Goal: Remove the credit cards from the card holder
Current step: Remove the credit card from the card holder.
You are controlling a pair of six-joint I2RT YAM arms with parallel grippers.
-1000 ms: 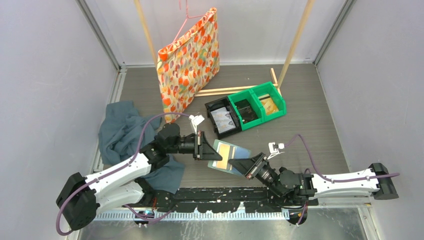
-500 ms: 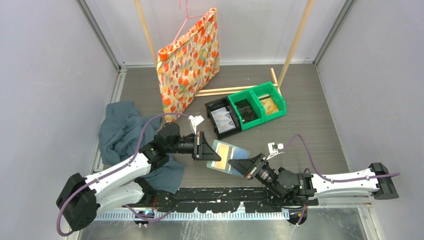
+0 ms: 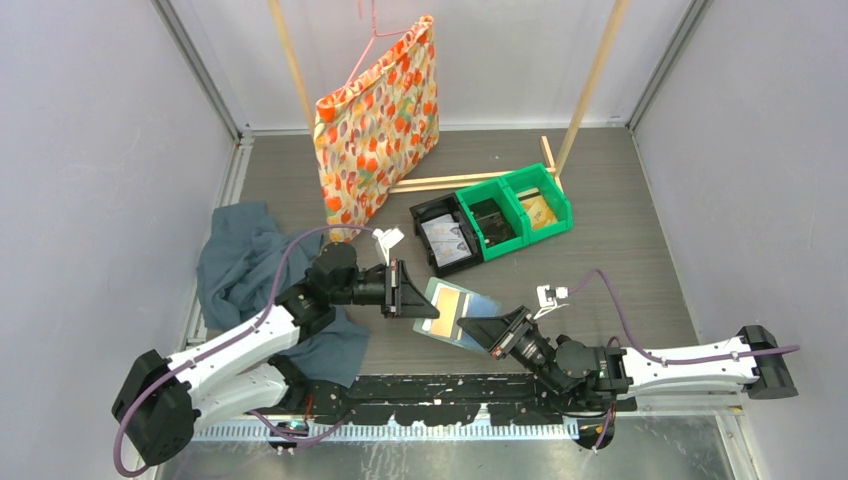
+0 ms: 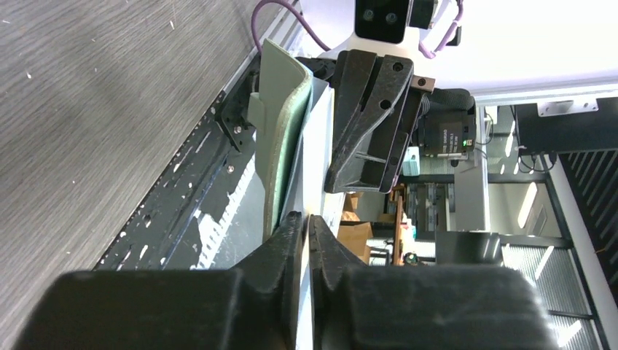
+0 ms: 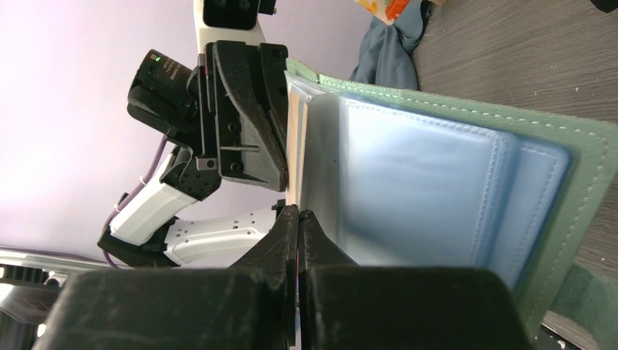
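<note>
Nearest the base edge, the right gripper [image 5: 297,215] is found closed tight on the thin edge of a clear inner leaf of the card holder [image 3: 458,312]. Whether a card or only its sleeve is pinched cannot be told. The card holder is carried open between the two arms, just beyond the near edge of the table [image 3: 620,250] at mid-width, with its pale blue pockets turned toward the right wrist camera. Contact with the table cannot be confirmed. Its long axis is laid from far-left to near-right, roughly along the line joining the two wrists. Directly opposite, the left gripper [image 4: 304,222] is presented nose to nose with the right, jaws narrow, a pale thin leaf running between the tips. Whether that leaf is clamped cannot be determined. The two sets of tips are placed on opposite sides of the card holder, so neither arm is judged nearer. Extraction is judged to depend on a pull along that axis, with one arm anchoring. Farther back, a teal cloth [image 3: 235,260], green bins [image 3: 520,205] and a patterned bag [image 3: 380,130] are noted, well apart.
</note>
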